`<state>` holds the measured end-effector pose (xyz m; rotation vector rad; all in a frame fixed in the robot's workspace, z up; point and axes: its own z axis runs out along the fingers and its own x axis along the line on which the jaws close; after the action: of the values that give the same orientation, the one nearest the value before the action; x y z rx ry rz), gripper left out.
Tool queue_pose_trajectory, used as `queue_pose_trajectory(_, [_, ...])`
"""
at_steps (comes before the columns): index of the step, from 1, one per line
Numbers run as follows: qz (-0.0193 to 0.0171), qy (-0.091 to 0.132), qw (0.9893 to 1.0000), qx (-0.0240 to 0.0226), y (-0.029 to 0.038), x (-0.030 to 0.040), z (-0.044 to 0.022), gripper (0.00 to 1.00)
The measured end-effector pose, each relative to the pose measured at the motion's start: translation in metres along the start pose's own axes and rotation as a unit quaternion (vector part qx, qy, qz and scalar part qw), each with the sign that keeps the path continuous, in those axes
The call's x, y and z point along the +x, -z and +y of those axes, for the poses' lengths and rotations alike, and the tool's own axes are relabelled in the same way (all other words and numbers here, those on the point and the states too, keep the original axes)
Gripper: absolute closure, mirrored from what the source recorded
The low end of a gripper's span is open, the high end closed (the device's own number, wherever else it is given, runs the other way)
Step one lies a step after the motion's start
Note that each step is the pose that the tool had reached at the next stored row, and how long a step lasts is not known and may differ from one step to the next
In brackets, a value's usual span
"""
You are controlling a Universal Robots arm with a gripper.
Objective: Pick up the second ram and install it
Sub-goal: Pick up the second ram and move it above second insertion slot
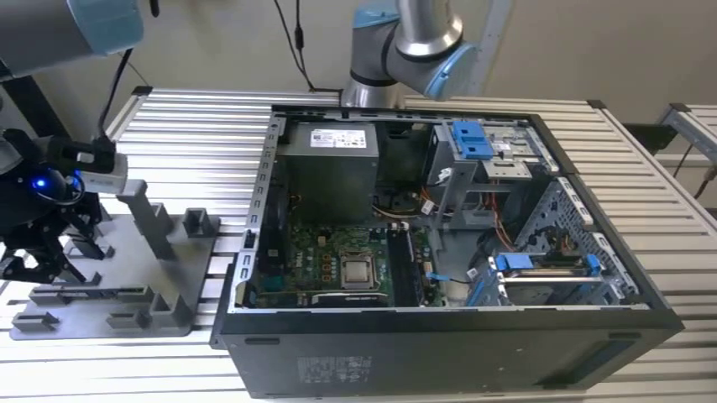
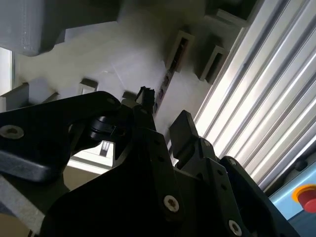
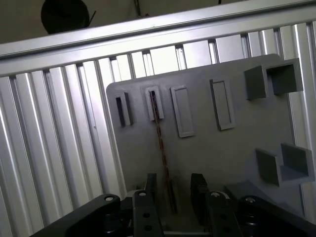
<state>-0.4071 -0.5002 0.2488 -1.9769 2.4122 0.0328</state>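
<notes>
**Second ram not yet lifted: fingers straddle it in the tray**

In the first wrist view the gripper hangs low over the tray, its two fingers standing apart at a middling width. They close on nothing. The second ram stands on its long edge in its slot, and its near end runs into the gap between them. It lies closer to one finger than the other, with clear grey tray showing on its other side. Whether the nearer finger touches the board I cannot tell.

From the fingertips the stick stretches away along the grey tray to a raised slot block at its far end. In the second wrist view the same thin edge of the ram runs on ahead of the fingertips towards that block.

I judge the pick to be at its approach stage: the gripper is lined up on the stick, but the grasp, the lift and the whole install are left to do.

Beyond the tray lies the slatted table. In the exterior view the gripper and tray sit well apart from the open computer case, whose motherboard lies exposed.
</notes>
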Motion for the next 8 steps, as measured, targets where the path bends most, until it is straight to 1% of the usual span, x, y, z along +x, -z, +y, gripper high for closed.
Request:
queue_pose_trajectory(3, [-0.0007, 0.002, 1.0, 0.0003, -0.0031, 0.0003, 0.0004, 0.58])
queue_pose_trajectory(8, [-0.0006, 0.02, 0.9998, -0.0004, -0.0069, 0.0015, 0.0014, 0.58])
